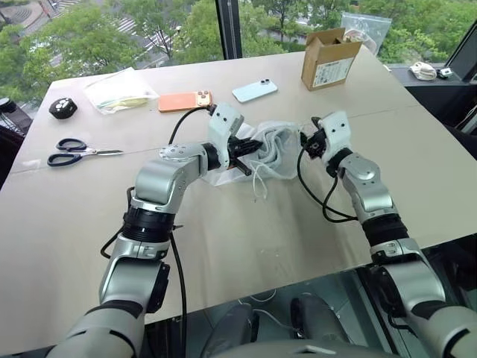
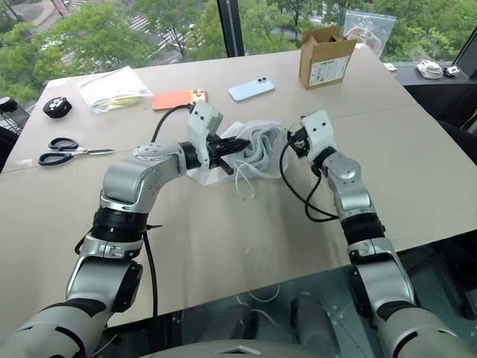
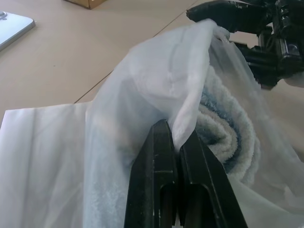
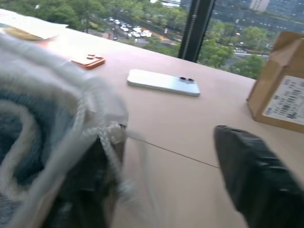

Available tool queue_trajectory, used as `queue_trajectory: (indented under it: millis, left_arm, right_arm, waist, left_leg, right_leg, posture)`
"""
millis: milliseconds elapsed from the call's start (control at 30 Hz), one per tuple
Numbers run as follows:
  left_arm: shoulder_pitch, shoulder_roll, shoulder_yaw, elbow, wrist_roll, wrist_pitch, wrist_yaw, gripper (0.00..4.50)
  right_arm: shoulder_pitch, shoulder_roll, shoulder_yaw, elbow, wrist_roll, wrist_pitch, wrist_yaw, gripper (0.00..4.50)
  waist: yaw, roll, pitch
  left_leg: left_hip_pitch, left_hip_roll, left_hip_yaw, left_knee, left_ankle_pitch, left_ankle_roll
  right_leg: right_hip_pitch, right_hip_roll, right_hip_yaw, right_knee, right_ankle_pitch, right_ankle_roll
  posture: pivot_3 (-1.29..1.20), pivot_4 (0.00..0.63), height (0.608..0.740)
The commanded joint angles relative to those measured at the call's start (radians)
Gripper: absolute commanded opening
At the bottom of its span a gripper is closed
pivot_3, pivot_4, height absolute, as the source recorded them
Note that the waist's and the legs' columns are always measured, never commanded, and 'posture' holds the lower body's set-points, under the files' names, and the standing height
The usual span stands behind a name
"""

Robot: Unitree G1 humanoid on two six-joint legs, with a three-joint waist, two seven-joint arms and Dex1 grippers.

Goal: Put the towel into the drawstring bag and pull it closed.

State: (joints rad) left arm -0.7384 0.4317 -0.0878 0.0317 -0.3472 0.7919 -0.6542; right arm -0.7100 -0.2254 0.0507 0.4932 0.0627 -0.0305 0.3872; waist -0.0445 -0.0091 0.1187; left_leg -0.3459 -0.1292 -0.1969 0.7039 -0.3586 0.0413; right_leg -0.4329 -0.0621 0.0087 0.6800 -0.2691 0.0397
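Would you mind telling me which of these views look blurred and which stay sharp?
Right wrist view: smeared, drawstring bag and cord streaked. Left wrist view: crisp on the towel and the left gripper. Head views: even daylight, soft shadows, no glare on the table.

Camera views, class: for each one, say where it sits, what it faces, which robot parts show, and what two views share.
Left and right eye views: on the head, facing down over the table; both arms show.
Left wrist view: along the left gripper, shut on the drawstring bag around the towel.
Right wrist view: along the right gripper, facing bag, blue phone, cardboard box.
Shared: both wrist views show bag and towel.
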Motion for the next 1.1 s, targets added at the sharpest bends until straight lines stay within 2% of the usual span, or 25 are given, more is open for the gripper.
queue_trajectory:
  millis: [33,67,100,133,400,500,600,633,667,700,933,1000,1100]
  left_arm:
    - [0.000,0.006,0.018,-0.027,0.002,-0.014,0.001,0.00]
    - [0.001,0.006,0.019,-0.026,0.002,-0.014,0.002,0.00]
    - [0.002,0.005,0.019,-0.025,0.003,-0.015,0.003,0.00]
    - [0.002,0.005,0.019,-0.023,0.004,-0.016,0.003,0.00]
    - [-0.007,-0.002,0.017,-0.006,0.006,-0.026,-0.010,0.00]
    - [-0.018,-0.021,0.068,-0.001,-0.042,-0.055,-0.032,0.00]
    - [-0.035,-0.030,0.118,0.011,-0.064,-0.081,-0.028,0.84]
    - [-0.037,-0.028,0.123,0.019,-0.057,-0.093,-0.021,1.25]
    - [-0.039,-0.024,0.129,0.026,-0.042,-0.121,-0.009,2.00]
    - [-0.037,-0.014,0.154,0.016,-0.063,-0.114,-0.019,2.10]
    - [0.089,0.112,0.281,-0.188,-0.326,0.078,-0.177,2.10]
    - [0.157,0.167,0.281,-0.238,-0.364,0.116,-0.225,2.10]
    - [0.244,0.229,0.234,-0.291,-0.349,0.110,-0.258,2.10]
  right_arm:
    - [0.022,-0.023,-0.023,-0.041,0.001,-0.027,0.010,1.27]
    - [0.033,-0.029,-0.025,-0.057,0.004,-0.023,0.013,0.87]
    - [0.041,-0.035,-0.027,-0.073,0.006,-0.018,0.015,0.27]
    - [0.048,-0.039,-0.029,-0.087,0.007,-0.012,0.015,0.04]
    - [0.095,-0.057,-0.028,-0.203,-0.003,0.049,0.017,0.04]
    - [0.097,-0.057,-0.030,-0.217,-0.012,0.068,0.006,0.04]
    - [0.088,-0.055,-0.033,-0.220,-0.018,0.082,-0.003,0.00]
    - [0.083,-0.053,-0.034,-0.221,-0.018,0.084,-0.006,0.00]
    - [0.077,-0.048,-0.036,-0.224,-0.013,0.090,-0.009,0.00]
    - [0.069,-0.044,-0.034,-0.229,-0.013,0.096,-0.013,0.00]
    - [0.065,-0.028,-0.024,-0.256,-0.019,0.121,-0.019,0.00]
    - [0.064,-0.021,-0.025,-0.258,-0.015,0.125,-0.020,0.00]
    - [0.059,-0.011,-0.021,-0.256,-0.017,0.126,-0.019,0.00]
  waist:
    - [-0.002,0.000,0.000]
    - [-0.004,0.000,0.000]
    - [-0.004,0.000,0.000]
    - [-0.005,0.000,0.000]
    - [-0.016,0.000,0.000]
    - [-0.017,0.000,0.000]
    - [-0.018,0.000,0.000]
    - [-0.018,0.000,0.000]
    - [-0.018,0.000,0.000]
    - [-0.018,0.000,0.000]
    - [-0.027,0.000,0.000]
    - [-0.026,0.000,0.000]
    - [-0.025,0.001,0.000]
  left_leg:
    - [0.000,0.000,0.000,0.000,0.000,0.000]
    - [0.000,0.000,0.000,0.000,0.000,0.000]
    - [0.000,0.000,0.000,0.000,0.000,0.000]
    - [0.000,0.000,0.000,0.000,0.000,0.000]
    - [0.000,0.000,0.000,0.000,0.000,0.000]
    - [0.000,0.000,0.000,0.000,0.000,0.000]
    - [0.000,0.000,0.000,0.000,0.000,0.000]
    - [0.000,0.000,0.000,0.000,0.000,0.000]
    - [0.000,0.000,0.000,0.001,0.000,0.000]
    - [0.000,0.000,0.000,0.001,0.000,0.000]
    - [0.000,0.000,0.000,0.000,0.000,0.000]
    - [0.000,0.000,0.000,0.000,0.000,0.000]
    - [0.001,0.000,0.000,-0.001,0.000,0.000]
  right_leg:
    - [0.000,0.000,0.000,0.000,0.000,0.000]
    - [0.000,0.000,0.000,0.000,0.000,0.000]
    - [0.000,0.000,0.000,0.000,0.000,0.000]
    - [0.000,0.000,0.000,0.000,0.000,0.000]
    - [0.000,0.000,0.000,0.001,0.000,0.000]
    - [0.000,0.000,0.000,0.001,0.000,0.000]
    - [0.000,0.000,0.000,0.001,0.000,0.000]
    - [0.000,0.000,0.000,0.001,0.000,0.000]
    - [0.000,0.000,0.000,0.001,0.000,0.000]
    - [0.000,0.000,0.000,0.001,0.000,0.000]
    - [-0.001,0.000,0.001,0.001,0.000,0.000]
    - [-0.001,0.000,0.001,0.000,0.000,0.000]
    - [-0.001,0.000,0.001,0.000,0.000,0.000]
  posture:
    - [0.00,0.150,0.740]
    - [0.00,0.150,0.740]
    - [0.00,0.150,0.740]
    - [0.00,0.150,0.740]
    - [0.00,0.150,0.740]
    - [0.00,0.150,0.740]
    - [0.00,0.150,0.740]
    - [0.00,0.150,0.740]
    - [0.00,0.150,0.740]
    - [0.00,0.150,0.740]
    - [0.00,0.150,0.740]
    - [0.00,0.150,0.740]
    - [0.00,0.150,0.740]
